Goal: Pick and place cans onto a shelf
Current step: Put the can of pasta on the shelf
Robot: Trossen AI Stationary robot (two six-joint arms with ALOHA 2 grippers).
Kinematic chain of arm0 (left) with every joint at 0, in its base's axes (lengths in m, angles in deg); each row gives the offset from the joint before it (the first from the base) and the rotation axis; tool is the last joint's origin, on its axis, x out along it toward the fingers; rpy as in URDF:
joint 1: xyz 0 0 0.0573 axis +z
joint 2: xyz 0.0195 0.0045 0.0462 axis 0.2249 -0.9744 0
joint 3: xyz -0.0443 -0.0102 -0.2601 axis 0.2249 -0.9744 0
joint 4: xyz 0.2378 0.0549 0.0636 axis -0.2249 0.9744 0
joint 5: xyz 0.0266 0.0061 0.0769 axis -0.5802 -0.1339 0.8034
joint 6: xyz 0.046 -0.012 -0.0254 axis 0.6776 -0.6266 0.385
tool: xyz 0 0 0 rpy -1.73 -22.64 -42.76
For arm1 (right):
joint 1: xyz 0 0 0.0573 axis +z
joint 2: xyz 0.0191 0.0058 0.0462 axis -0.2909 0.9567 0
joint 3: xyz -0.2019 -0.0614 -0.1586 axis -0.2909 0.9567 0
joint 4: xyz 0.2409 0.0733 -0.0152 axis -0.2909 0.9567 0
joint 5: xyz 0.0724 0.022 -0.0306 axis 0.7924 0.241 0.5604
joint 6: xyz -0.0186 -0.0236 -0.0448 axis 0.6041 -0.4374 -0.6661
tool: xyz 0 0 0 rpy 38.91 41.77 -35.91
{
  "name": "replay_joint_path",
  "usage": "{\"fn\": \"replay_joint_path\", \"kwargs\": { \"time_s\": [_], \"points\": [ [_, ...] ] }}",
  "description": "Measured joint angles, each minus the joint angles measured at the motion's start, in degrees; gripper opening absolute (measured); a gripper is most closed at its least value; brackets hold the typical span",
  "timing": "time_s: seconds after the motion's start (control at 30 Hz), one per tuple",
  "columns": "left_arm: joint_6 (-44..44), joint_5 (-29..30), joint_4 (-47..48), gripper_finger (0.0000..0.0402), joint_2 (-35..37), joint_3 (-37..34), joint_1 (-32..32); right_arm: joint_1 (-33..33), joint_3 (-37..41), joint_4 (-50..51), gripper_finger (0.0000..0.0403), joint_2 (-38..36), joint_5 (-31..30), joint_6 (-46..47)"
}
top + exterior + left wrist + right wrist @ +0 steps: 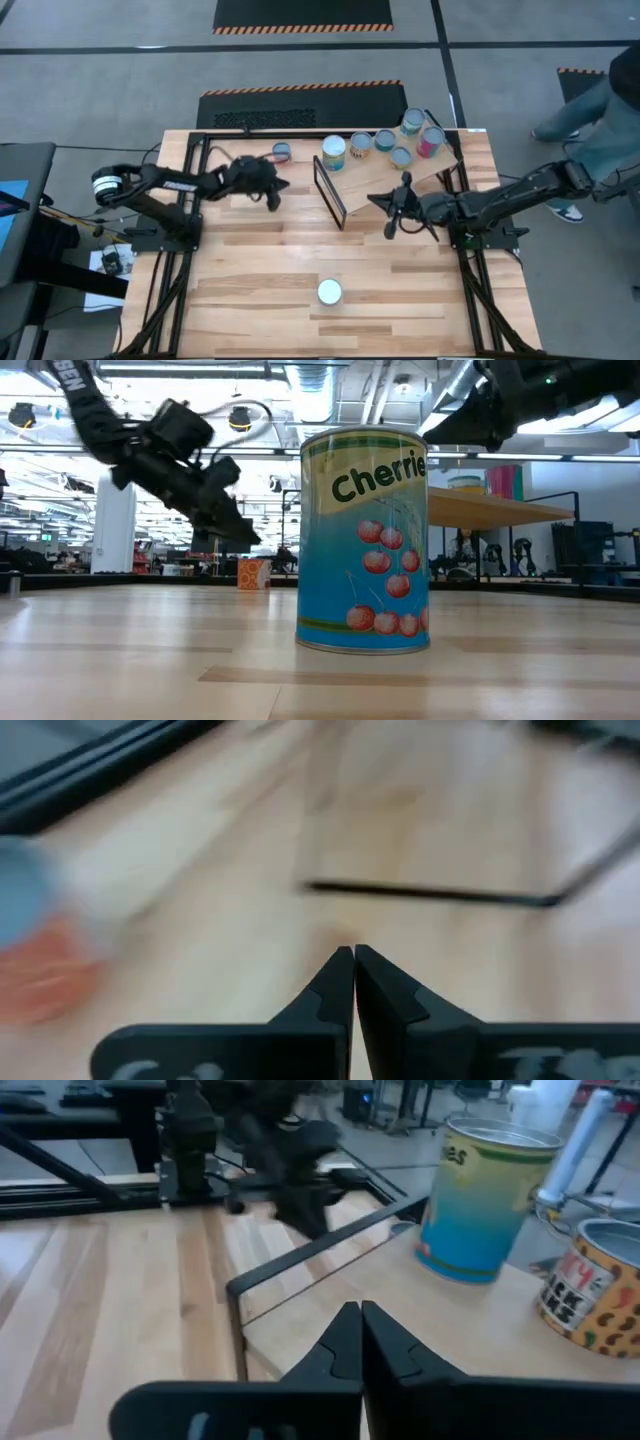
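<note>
High view shows the plank table (250, 265), pale wood with a smooth grain, carrying both arms. The shelf (380, 180) sits at its far edge, a slanted plywood board on a thin black frame, already bearing six cans (334, 152), likely grouped at its back end to leave room. One can (329, 292) with a pale lid stands alone near the front edge, and a small orange tin (282, 152) sits beside the left gripper (272, 196), whose fingers are pressed together, empty. The right gripper (392, 222) hangs by the shelf's front edge, also closed and empty, probably clear of a placed can.
</note>
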Motion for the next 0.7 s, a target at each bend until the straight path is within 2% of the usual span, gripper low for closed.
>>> {"fn": "replay_joint_path", "kwargs": {
  "time_s": [0.17, 0.4, 0.53, 0.7],
  "points": [
    [8.7, 8.3, 16.9, 0.0024, 0.0, 8.1, 3.9, 1.0, 0.5, -0.4, 0.0013, 0.0, -0.1, -0.7],
    [24.9, 17.3, 18.3, 0.0085, -0.1, 12.4, 4.3, 1.0, 0.5, -0.3, 0.0009, 0.1, -0.1, -1.4],
    [29.9, 17.6, 19.1, 0.0110, -0.1, 12.4, 5.5, 1.0, 0.5, 0.3, 0.0013, 0.1, 0.0, -2.2],
    [32.5, 13.5, 19.6, 0.0128, -0.1, 12.4, 8.0, 1.0, 0.5, 1.3, 0.0012, 0.1, 0.0, -2.2]
  ]
}}
